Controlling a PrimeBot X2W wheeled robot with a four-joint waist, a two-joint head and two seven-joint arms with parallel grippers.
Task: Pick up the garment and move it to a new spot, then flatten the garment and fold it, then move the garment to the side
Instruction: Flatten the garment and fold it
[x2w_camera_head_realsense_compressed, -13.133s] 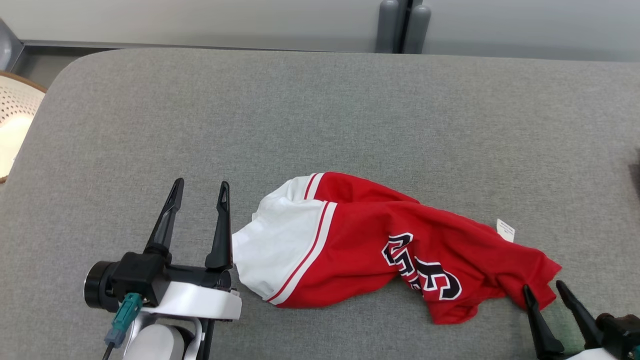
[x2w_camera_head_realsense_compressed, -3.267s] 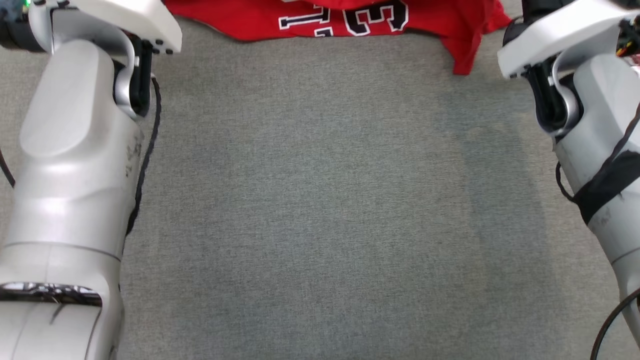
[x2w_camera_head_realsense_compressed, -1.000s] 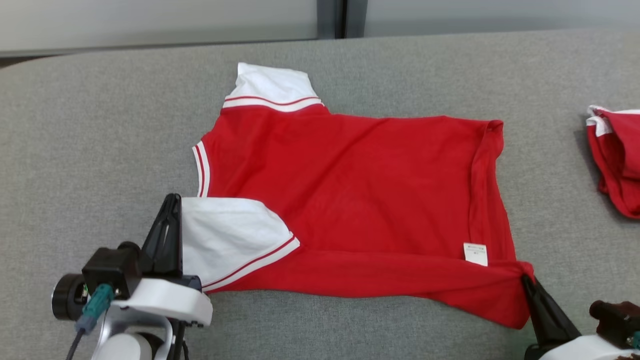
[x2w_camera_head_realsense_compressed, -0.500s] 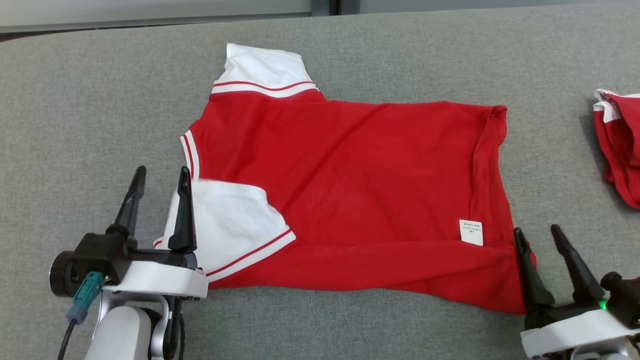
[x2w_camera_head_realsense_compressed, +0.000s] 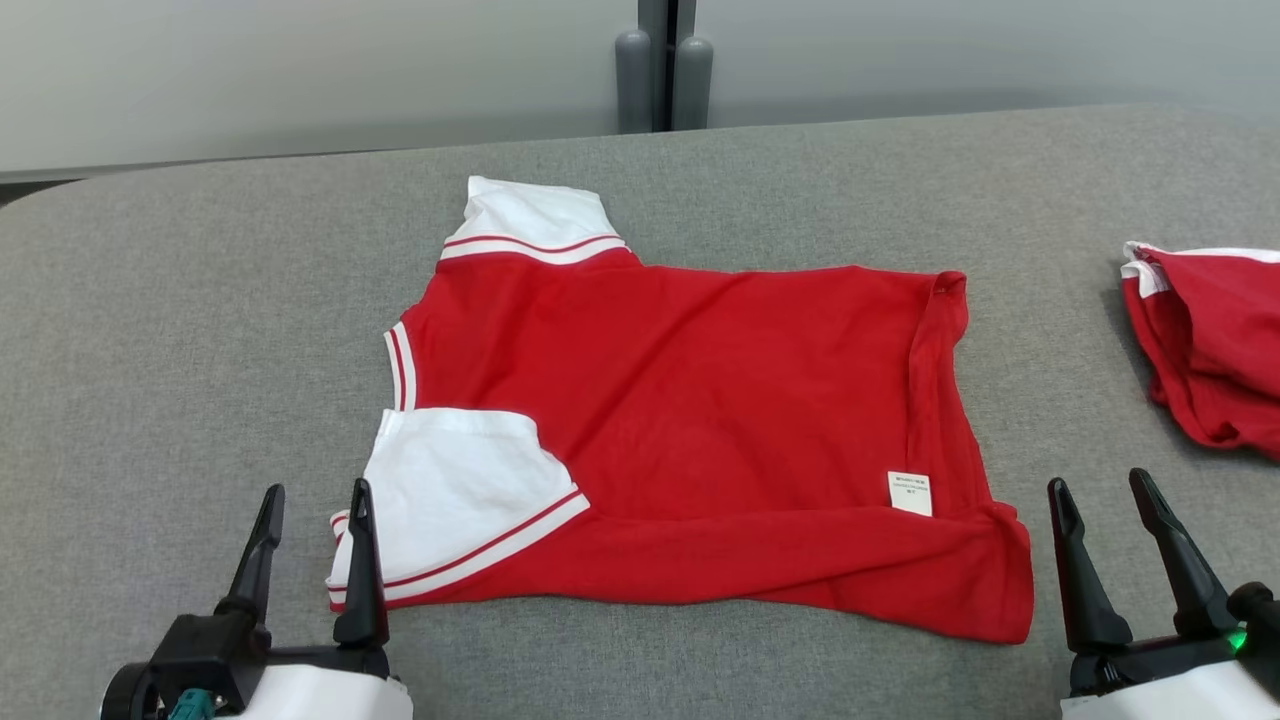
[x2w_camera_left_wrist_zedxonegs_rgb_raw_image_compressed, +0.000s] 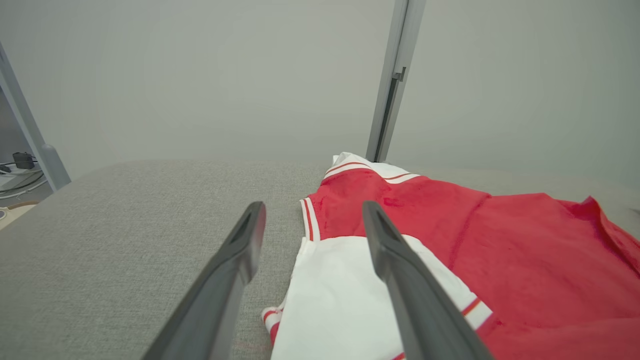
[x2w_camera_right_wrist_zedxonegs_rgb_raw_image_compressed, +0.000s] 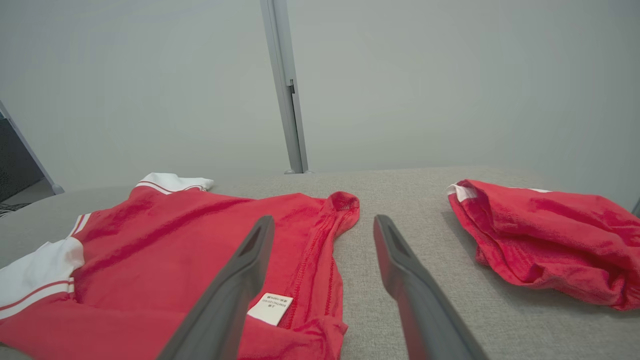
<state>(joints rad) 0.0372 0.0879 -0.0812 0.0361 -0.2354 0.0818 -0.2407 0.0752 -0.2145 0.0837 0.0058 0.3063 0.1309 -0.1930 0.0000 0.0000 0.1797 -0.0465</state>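
Observation:
The garment (x2w_camera_head_realsense_compressed: 700, 420) is a red T-shirt with white, red-striped sleeves, spread nearly flat on the grey table (x2w_camera_head_realsense_compressed: 200, 330), neck to the left, hem to the right with a white label (x2w_camera_head_realsense_compressed: 909, 493). Its near sleeve (x2w_camera_head_realsense_compressed: 455, 500) is folded over the body. My left gripper (x2w_camera_head_realsense_compressed: 315, 492) stands open just off the near sleeve's corner, nothing between its fingers. My right gripper (x2w_camera_head_realsense_compressed: 1103, 485) is open beside the near hem corner, holding nothing. The shirt (x2w_camera_left_wrist_zedxonegs_rgb_raw_image_compressed: 450, 240) lies ahead and right of the left wrist's fingers (x2w_camera_left_wrist_zedxonegs_rgb_raw_image_compressed: 235, 260). In the right wrist view the hem (x2w_camera_right_wrist_zedxonegs_rgb_raw_image_compressed: 320, 240) runs between the fingers.
A second red garment (x2w_camera_head_realsense_compressed: 1210, 340) lies bunched at the table's right edge, also seen as a red heap (x2w_camera_right_wrist_zedxonegs_rgb_raw_image_compressed: 545, 235) in the right wrist view. A grey wall with a vertical post (x2w_camera_head_realsense_compressed: 660, 65) stands behind the table. Bare grey cloth lies left of the shirt.
Both grippers have opened and let go of the shirt's near corners; the right has since risen and the left has come down a little. The shirt stays spread on the table. The head camera has tilted.

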